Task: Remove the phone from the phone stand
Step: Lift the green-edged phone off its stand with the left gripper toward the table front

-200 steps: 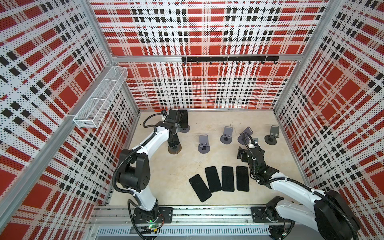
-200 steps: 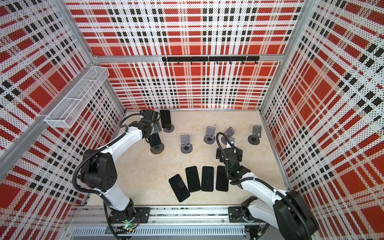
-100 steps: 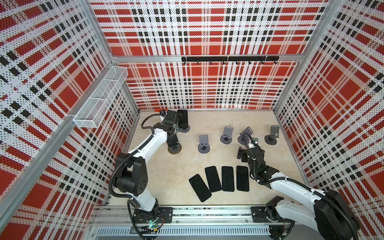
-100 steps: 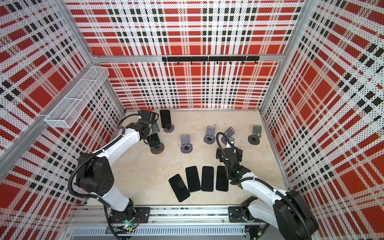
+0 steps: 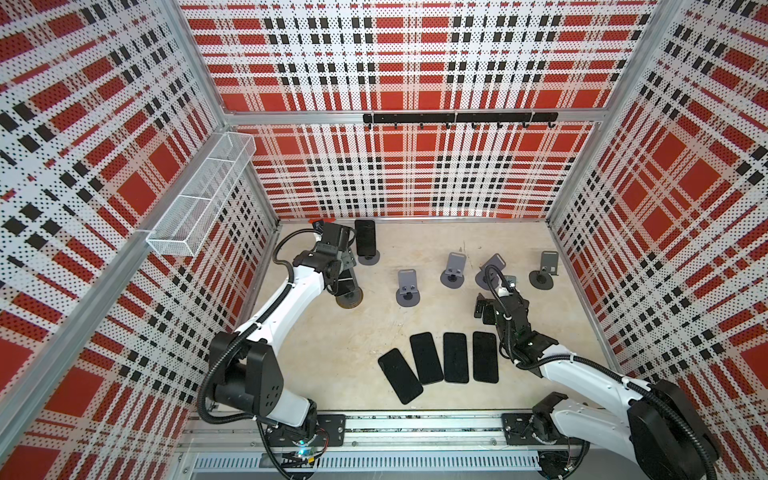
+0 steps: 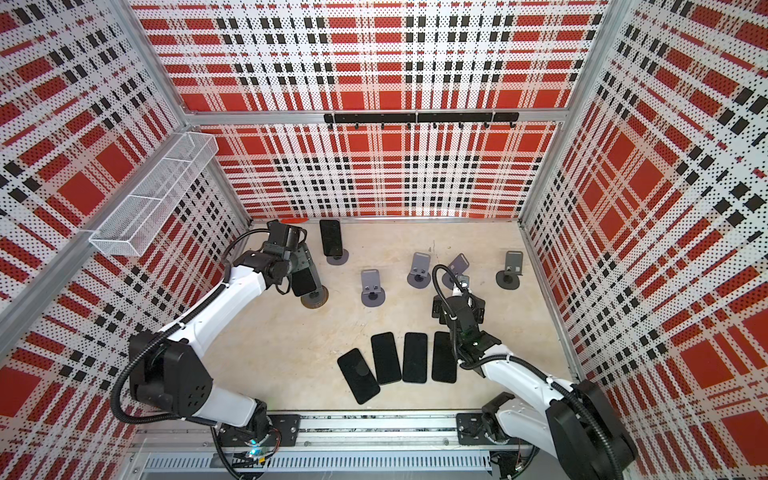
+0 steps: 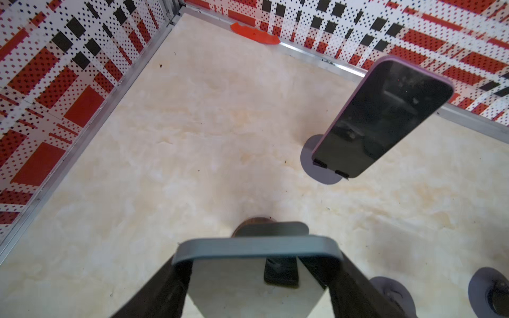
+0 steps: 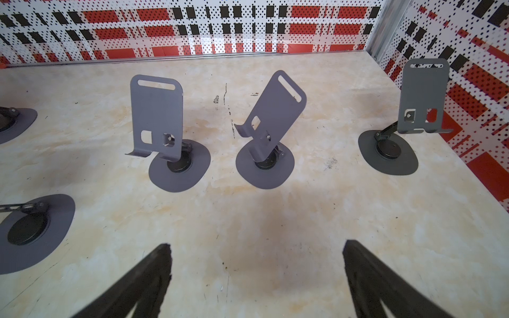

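Right gripper [image 8: 256, 247] fingers [image 8: 148, 275] spread wide above beige table [image 8: 303, 220]; three grey stands in row beyond, backplates bare; one stand [image 8: 157, 118] upright; middle stand [image 8: 271, 115] askew, tilted; end stand [image 8: 422, 96] darker, beside side wall [image 8: 473, 82]; two bases [image 8: 35, 231] cut off at edge.

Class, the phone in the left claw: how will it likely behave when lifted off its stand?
The phone looks a rigid slab, so it should not flex. Its smooth rounded case may slip, since the left claw pinches only its edges. Its stand, on a round base, might tip if the phone drags it.
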`<state>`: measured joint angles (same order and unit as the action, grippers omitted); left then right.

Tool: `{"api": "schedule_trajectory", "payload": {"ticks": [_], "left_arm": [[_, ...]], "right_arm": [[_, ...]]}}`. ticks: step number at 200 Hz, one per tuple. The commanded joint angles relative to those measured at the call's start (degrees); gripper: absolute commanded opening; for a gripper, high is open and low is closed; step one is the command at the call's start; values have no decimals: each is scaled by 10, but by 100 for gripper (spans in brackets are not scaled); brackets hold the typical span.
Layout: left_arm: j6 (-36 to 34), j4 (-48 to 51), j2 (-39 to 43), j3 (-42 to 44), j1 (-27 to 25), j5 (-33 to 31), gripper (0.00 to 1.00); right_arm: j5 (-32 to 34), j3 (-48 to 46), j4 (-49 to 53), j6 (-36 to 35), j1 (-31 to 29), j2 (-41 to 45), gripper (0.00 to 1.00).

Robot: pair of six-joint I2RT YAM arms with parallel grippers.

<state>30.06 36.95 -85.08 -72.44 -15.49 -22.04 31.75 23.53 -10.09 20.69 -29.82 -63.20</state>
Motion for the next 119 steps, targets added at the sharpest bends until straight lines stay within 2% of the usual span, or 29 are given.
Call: {"api": "schedule_trajectory", "payload": {"ticks": [1, 42, 69, 119], "left_arm": [[-15, 23, 42, 8, -3, 6, 70], [-17, 72, 88, 26, -38, -11, 70], [7, 74, 118, 84, -74, 47, 69], [46, 101, 124, 150, -156, 59, 68]], "right_arm": [[-1, 12, 0, 3, 3, -3, 100], [4, 12, -2, 5, 3, -5, 100], [4, 12, 0, 6, 3, -1, 100], [8, 12, 2, 6, 3, 1, 100]]}}
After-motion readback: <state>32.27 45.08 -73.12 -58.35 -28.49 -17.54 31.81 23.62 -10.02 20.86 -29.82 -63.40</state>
